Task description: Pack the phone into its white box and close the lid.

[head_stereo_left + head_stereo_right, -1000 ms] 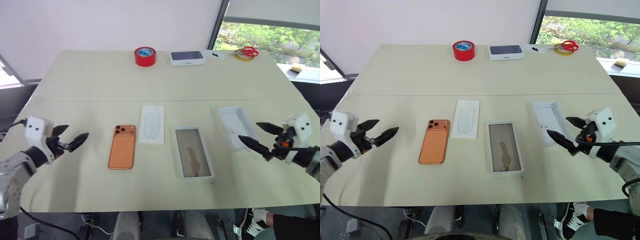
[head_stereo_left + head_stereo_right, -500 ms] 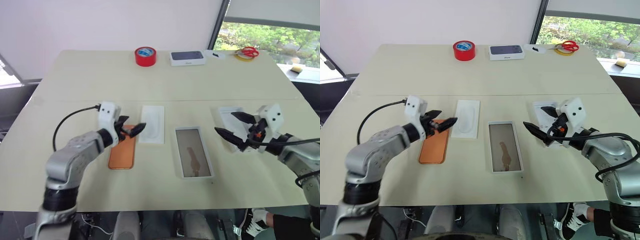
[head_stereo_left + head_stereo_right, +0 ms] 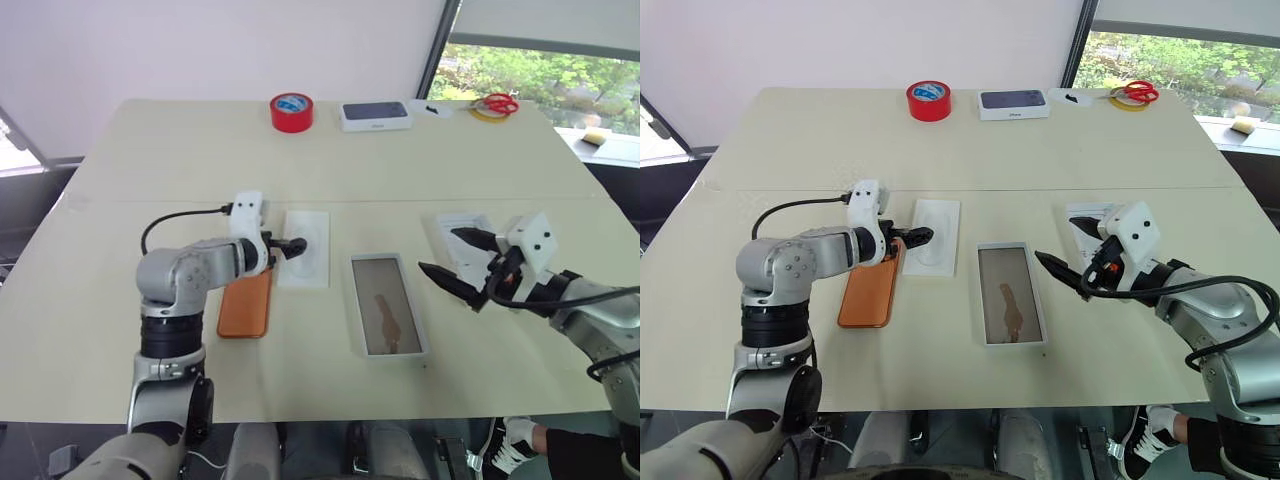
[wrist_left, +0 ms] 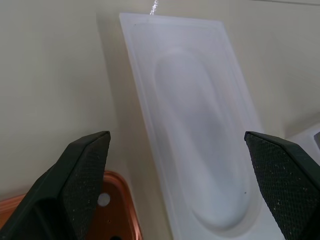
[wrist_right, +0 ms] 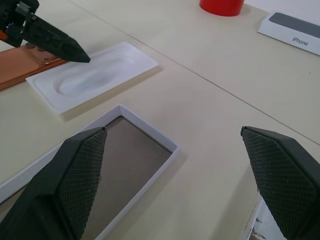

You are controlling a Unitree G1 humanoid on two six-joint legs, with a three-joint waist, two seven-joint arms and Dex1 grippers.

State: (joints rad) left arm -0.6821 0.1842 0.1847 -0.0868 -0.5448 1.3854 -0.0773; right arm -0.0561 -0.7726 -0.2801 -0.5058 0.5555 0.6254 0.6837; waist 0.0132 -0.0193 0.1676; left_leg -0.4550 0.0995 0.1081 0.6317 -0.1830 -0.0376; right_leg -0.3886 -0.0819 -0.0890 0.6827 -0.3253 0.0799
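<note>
Left gripper point(image 3: 917, 238), jaws wide open, hovers over the insert, beside the phone's point(image 3: 869, 290) camera end. Right gripper point(image 3: 1072, 251) is open near the white box point(image 3: 1008, 337). Best: drop lower, straddle the insert's long edges.

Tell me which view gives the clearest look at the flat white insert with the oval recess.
The left wrist view: the insert lies close ahead, between that gripper's open fingers, its recess plain. The eye views show it partly covered and small, beside the phone. The right wrist view shows it whole, with the left gripper at its edge.
</note>
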